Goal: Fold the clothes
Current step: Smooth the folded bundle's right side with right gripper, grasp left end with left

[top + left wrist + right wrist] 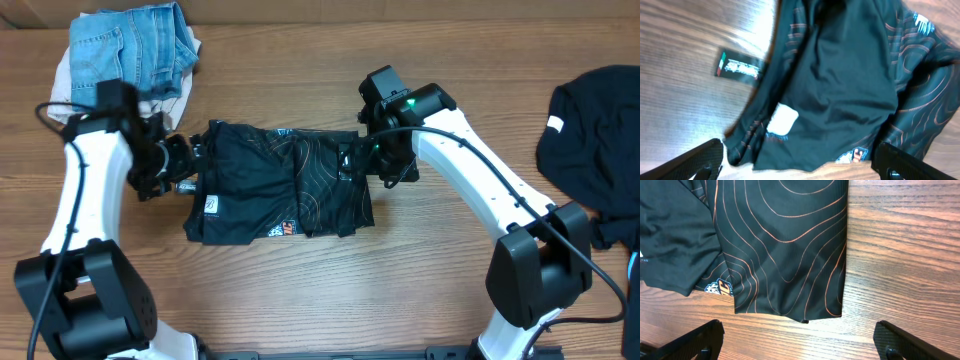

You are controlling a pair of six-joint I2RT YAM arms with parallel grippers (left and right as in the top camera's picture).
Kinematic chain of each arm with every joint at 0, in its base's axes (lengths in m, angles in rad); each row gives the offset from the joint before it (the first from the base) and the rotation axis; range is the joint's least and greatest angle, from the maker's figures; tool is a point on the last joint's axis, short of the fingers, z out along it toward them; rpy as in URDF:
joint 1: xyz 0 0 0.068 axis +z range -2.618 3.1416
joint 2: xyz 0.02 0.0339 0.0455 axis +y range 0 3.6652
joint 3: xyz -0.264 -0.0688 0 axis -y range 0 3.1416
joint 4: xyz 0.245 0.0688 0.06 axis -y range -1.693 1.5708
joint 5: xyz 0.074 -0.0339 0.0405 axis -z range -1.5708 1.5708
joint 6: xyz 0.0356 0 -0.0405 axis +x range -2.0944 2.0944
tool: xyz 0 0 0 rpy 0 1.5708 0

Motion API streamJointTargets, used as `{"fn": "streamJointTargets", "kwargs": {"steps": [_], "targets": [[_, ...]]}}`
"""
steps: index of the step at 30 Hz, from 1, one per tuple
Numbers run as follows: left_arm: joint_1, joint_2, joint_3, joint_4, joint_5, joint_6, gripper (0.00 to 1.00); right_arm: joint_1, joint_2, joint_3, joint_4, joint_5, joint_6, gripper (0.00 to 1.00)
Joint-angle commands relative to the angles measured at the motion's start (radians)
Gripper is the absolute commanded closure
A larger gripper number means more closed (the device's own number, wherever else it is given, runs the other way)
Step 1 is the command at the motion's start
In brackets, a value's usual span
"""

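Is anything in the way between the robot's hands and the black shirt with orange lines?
No, nothing visible does. The open left gripper and open right gripper sit at the two ends of the thin black jersey with orange contour lines. The blue denim jeans lie off to the side.

Jersey (pixel 280 185) on table (pixel 320 290) centre; jeans pile (pixel 135 50) behind-left; another garment (pixel 595 130) far right.

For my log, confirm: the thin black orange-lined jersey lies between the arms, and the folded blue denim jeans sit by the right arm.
No: the folded blue denim jeans sit by the left arm, as overhead shows. The black jersey does lie between the arms.
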Motion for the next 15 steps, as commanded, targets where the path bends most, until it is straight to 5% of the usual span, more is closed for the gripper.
{"fn": "streamJointTargets", "kwargs": {"steps": [1,15], "targets": [[0.065,-0.008,-0.067,0.07,0.129,0.095,0.0,0.002,-0.012,0.01,0.005,0.006,-0.011,0.0],[0.113,0.165,-0.144,0.3,0.21,0.167,0.0,0.002,-0.012,0.01,-0.016,0.006,-0.012,0.0]]}}
